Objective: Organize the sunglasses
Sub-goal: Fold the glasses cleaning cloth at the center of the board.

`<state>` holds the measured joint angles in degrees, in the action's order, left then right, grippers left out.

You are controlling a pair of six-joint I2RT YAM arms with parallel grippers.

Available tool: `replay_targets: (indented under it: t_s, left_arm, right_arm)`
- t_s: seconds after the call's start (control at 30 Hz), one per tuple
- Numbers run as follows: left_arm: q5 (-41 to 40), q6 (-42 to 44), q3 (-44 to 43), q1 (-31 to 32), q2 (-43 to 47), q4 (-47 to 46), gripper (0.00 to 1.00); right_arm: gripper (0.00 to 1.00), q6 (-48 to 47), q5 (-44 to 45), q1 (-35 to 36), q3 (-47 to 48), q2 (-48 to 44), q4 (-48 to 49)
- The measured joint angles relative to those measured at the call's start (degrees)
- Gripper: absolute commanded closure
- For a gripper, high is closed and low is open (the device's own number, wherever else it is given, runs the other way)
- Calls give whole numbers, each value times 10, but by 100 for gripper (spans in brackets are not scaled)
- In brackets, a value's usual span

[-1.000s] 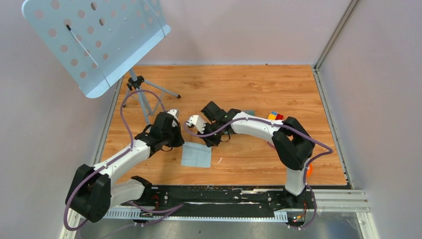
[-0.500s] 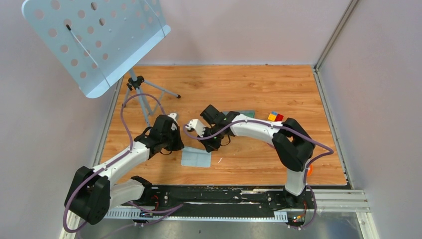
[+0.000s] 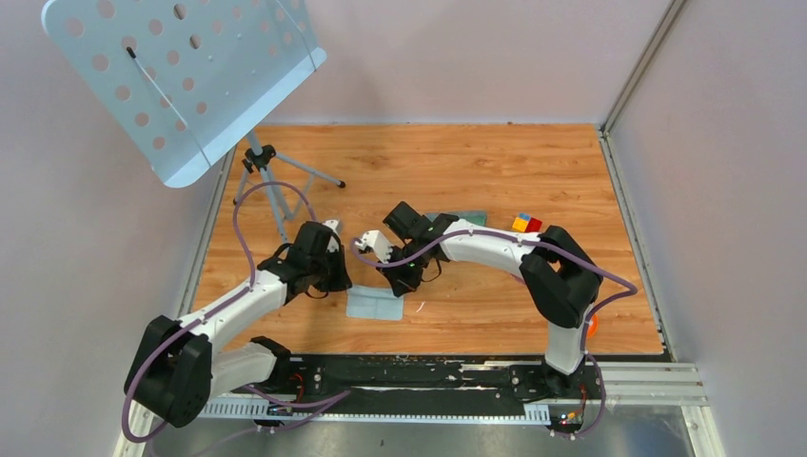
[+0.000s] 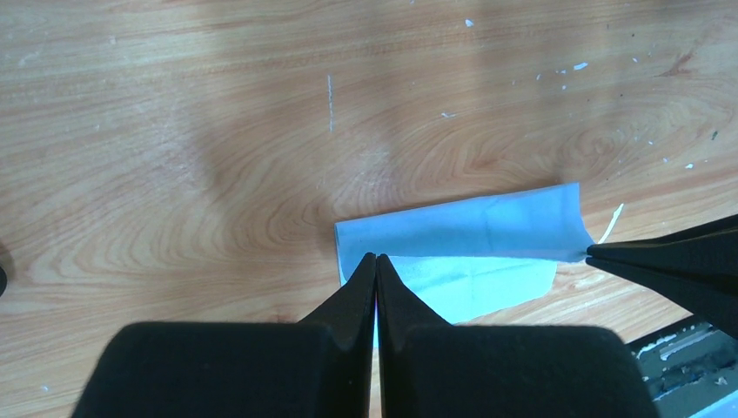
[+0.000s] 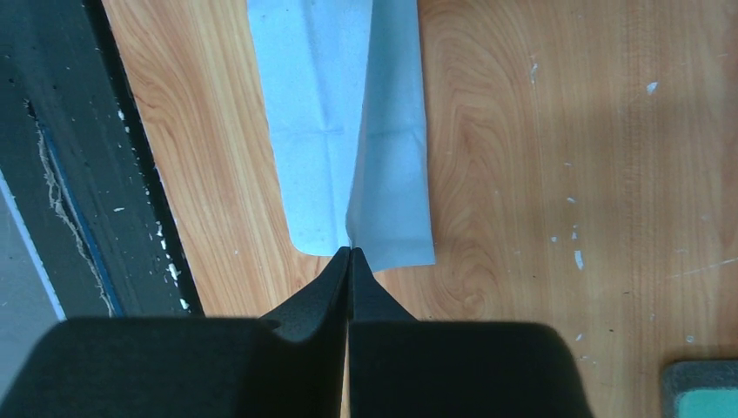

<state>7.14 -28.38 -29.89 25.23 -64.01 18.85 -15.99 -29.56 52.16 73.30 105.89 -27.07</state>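
The sunglasses do not show in any view. A pale grey-blue cloth (image 3: 374, 304) lies on the wooden table near the front edge, with its far edge lifted. My left gripper (image 3: 344, 284) is shut on the cloth's left corner, and cloth (image 4: 470, 235) shows between its closed tips (image 4: 375, 257). My right gripper (image 3: 401, 283) is shut on the right corner (image 5: 350, 251), where the cloth (image 5: 348, 131) rises in a fold. The right fingertips (image 4: 609, 255) also reach into the left wrist view. The grey case (image 3: 459, 217) with a teal inside lies behind the right arm.
A blue perforated music stand (image 3: 181, 76) on a tripod (image 3: 271, 186) stands at the back left. A small coloured cube (image 3: 526, 224) sits right of the case. The black base rail (image 3: 428, 371) runs along the near edge. The case's corner (image 5: 701, 392) shows in the right wrist view.
Both grippers have moved toward the near edge with the cloth's far edge held. The cloth now looks shorter front to back. More of the case shows behind the right arm.
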Motion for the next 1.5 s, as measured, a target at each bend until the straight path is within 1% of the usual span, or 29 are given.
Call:
replay_targets:
  t_s: [0.4,0.57,0.7,0.97,1.5]
  left_arm:
    - [9,-15,10,0,9,11,100]
    - [17,-28,37,0,37,12,100]
    - [17,-35,40,0,53,14,100]
    - [17,-37,40,0,54,14,100]
    - [19,-38,40,10,54,14,100]
  right_arm:
    - [100,14,-25,1,-9,0,0]
    - [100,14,-30,1,-12,0,0]
    - [100,14,-35,3,-12,0,0]
    - [100,14,-49,5,-13,0,0]
    - [100,10,-49,10,-19,9,-2]
